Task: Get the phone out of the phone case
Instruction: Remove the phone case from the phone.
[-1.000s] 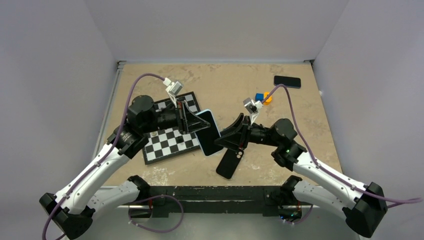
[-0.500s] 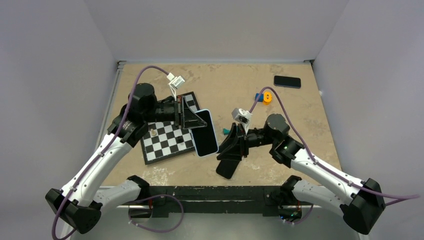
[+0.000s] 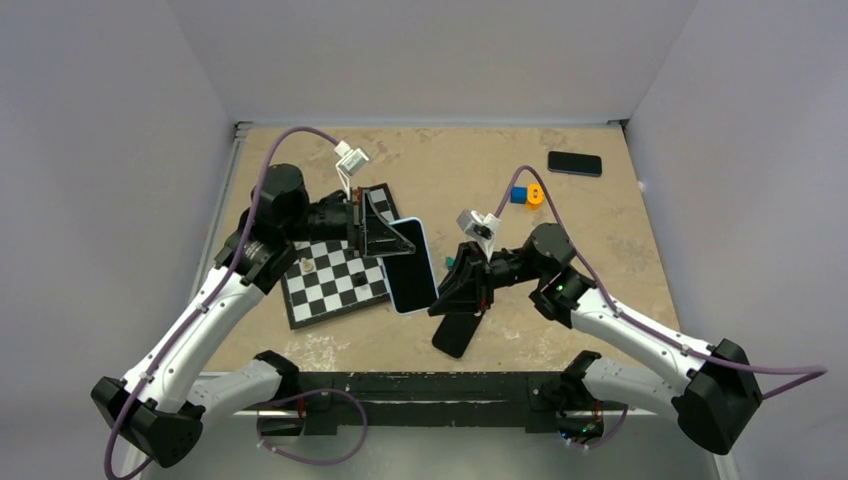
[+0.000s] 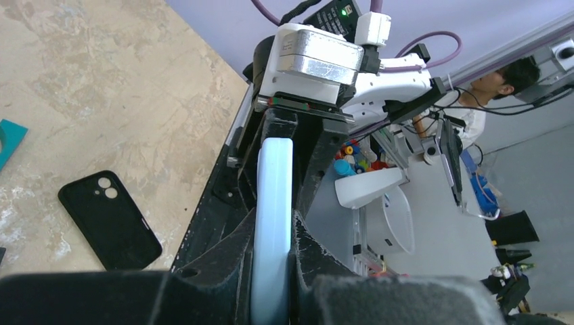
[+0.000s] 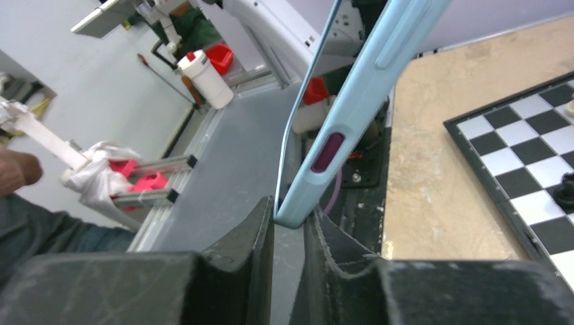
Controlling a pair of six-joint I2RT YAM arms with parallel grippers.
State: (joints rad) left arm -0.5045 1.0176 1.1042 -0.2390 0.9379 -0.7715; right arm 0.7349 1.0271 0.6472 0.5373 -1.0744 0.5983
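The phone (image 3: 410, 268), light blue with a black screen, hangs above the table between the two arms. My left gripper (image 3: 385, 240) is shut on its upper edge. In the left wrist view the phone's pale rim (image 4: 274, 203) runs straight up between that gripper's (image 4: 273, 271) fingers. My right gripper (image 3: 440, 298) has its fingertips pinched on the phone's lower corner; in the right wrist view that gripper (image 5: 290, 220) holds the tilted blue edge (image 5: 352, 101). The black phone case (image 3: 457, 332) lies empty on the table below, with its two camera holes showing in the left wrist view (image 4: 108, 220).
A chessboard (image 3: 335, 285) with a few pieces lies under the left arm. A black phone slab (image 3: 575, 163) rests at the far right. A blue and orange toy (image 3: 527, 194) sits behind the right arm. A teal piece (image 4: 8, 139) lies near the case.
The right gripper has moved toward the front from beside the phone and narrowed onto its lower corner. The left gripper has kept the phone nearly in place. The case has stayed on the table.
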